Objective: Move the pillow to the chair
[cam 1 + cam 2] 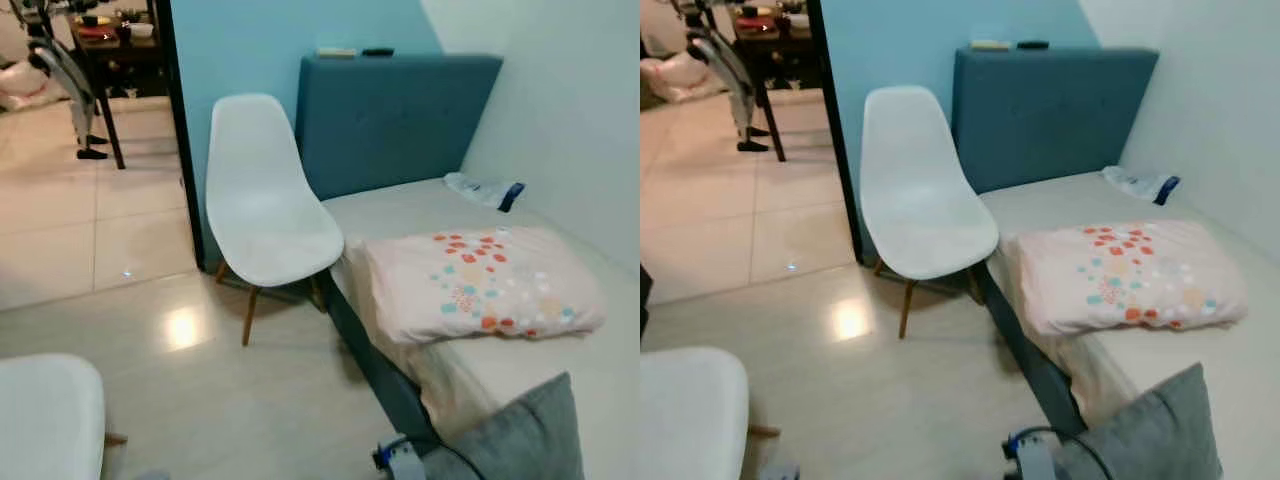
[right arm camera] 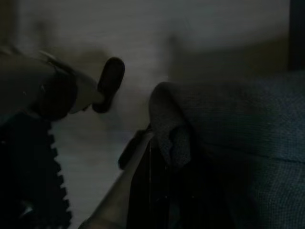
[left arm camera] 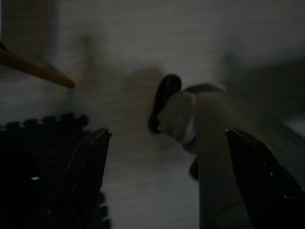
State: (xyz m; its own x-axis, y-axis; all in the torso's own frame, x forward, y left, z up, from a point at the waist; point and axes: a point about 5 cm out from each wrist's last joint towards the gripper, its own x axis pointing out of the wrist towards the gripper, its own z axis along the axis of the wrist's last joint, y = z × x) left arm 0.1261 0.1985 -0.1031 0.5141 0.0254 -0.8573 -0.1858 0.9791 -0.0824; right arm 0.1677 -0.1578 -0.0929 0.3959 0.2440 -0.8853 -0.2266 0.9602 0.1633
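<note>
Grey fabric is what my right gripper [image 2: 157, 157] is clamped on: a grey woven pillow [image 1: 520, 435] whose corner is bunched between my black fingers in the dim right wrist view, and which rises at about five o'clock in my head views, over the near end of the bed. My left gripper [image 3: 167, 157] hangs over pale floor, its two black fingers [image 3: 83, 171] spread well apart with nothing between them; a black mat with a toothed edge [image 3: 38, 138] lies under it, and a thin wooden chair leg [image 3: 38, 71] crosses the far corner of that dark picture. On the beige mattress [image 1: 420, 205], toward three o'clock, rests a cream pillow printed with orange and teal dots [image 1: 480, 280], lying flat near the bed's edge. A white moulded plastic chair with wooden legs [image 1: 265, 200] stands at about eleven o'clock, just beside the bed and in front of the blue upholstered headboard [image 1: 395, 115]; its seat is bare. Another white chair seat [image 1: 45, 415] shows at seven o'clock. A crumpled clear plastic wrapper with a dark blue end [image 1: 485, 190] lies on the mattress near the white wall, toward one o'clock. Pale wood-look flooring covers the floor, giving way to glossy beige tiles in the next room at ten o'clock.
</note>
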